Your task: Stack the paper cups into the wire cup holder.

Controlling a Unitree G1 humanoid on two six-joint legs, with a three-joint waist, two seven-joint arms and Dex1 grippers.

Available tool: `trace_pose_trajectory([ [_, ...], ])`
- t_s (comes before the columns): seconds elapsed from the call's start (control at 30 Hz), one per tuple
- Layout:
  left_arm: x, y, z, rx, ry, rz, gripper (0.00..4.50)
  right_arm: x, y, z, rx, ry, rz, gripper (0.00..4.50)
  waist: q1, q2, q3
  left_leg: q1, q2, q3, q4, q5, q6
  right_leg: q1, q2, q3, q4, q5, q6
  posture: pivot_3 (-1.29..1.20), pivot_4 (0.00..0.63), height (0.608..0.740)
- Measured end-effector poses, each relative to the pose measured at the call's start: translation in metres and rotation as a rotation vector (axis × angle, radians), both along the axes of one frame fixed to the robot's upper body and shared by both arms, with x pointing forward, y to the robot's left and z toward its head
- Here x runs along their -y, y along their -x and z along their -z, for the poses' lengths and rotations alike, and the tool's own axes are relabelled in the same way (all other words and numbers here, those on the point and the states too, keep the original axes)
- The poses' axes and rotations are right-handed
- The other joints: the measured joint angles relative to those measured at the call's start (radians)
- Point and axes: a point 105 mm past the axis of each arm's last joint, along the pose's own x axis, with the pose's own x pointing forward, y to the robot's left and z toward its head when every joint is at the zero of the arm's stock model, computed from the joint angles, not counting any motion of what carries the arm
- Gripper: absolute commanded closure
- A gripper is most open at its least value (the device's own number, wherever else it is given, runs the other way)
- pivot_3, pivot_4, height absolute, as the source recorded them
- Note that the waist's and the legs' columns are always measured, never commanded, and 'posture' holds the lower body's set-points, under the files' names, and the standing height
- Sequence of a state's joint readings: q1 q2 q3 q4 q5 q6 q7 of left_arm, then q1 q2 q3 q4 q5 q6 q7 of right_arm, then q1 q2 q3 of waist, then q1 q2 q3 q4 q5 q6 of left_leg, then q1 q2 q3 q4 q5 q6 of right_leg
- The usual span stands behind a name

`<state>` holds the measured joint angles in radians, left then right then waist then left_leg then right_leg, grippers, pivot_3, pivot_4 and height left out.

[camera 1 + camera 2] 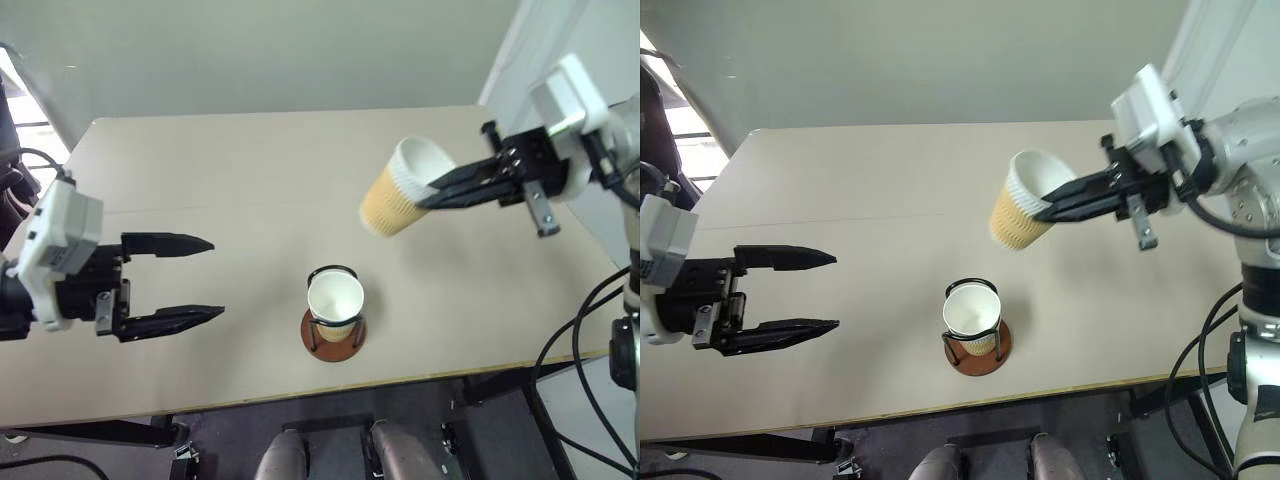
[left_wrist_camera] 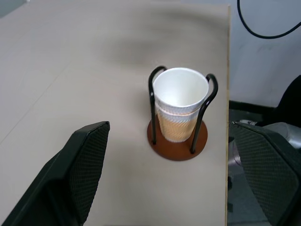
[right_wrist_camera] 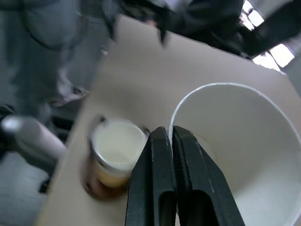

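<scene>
While the right claw [image 1: 432, 189] pinches one paper cup [image 1: 395, 190] aloft, another fills the wire cup holder [image 1: 333, 335]; left claw [image 1: 205, 279] gapes.

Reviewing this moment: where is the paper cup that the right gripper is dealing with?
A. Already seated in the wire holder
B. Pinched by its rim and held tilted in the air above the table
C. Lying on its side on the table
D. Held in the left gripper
B: the right gripper is shut on the rim of the paper cup, which hangs tilted above the table, apart from the wire cup holder.
</scene>
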<state>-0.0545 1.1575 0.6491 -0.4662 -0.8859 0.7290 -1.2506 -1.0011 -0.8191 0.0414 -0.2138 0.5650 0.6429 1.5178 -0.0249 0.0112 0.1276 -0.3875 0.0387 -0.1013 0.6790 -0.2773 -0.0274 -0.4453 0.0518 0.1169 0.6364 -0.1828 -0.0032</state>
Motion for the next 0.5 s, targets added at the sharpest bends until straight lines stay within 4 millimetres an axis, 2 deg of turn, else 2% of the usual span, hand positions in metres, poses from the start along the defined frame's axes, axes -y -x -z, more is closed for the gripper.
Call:
trace_pose_trajectory([
  [0.2,0.0,-0.005,0.002,0.0,0.001,0.006,0.05,-0.03,0.008,0.028,-0.071,0.034,-0.02,4.48,-0.002,-0.001,0.0,0.001,-0.001,0.0,0.001,0.0,0.0,-0.002,0.0,0.002,0.007,0.001,-0.001,0.0,0.15,0.74],
  [0.5,-0.001,-0.002,0.004,-0.012,-0.007,0.001,0.05,-0.041,0.009,0.056,-0.12,0.088,-0.028,4.48,-0.002,-0.001,0.0,-0.002,-0.001,0.0,-0.001,-0.001,0.001,-0.006,0.0,0.001,0.007,0.0,-0.001,0.0,0.15,0.74],
])
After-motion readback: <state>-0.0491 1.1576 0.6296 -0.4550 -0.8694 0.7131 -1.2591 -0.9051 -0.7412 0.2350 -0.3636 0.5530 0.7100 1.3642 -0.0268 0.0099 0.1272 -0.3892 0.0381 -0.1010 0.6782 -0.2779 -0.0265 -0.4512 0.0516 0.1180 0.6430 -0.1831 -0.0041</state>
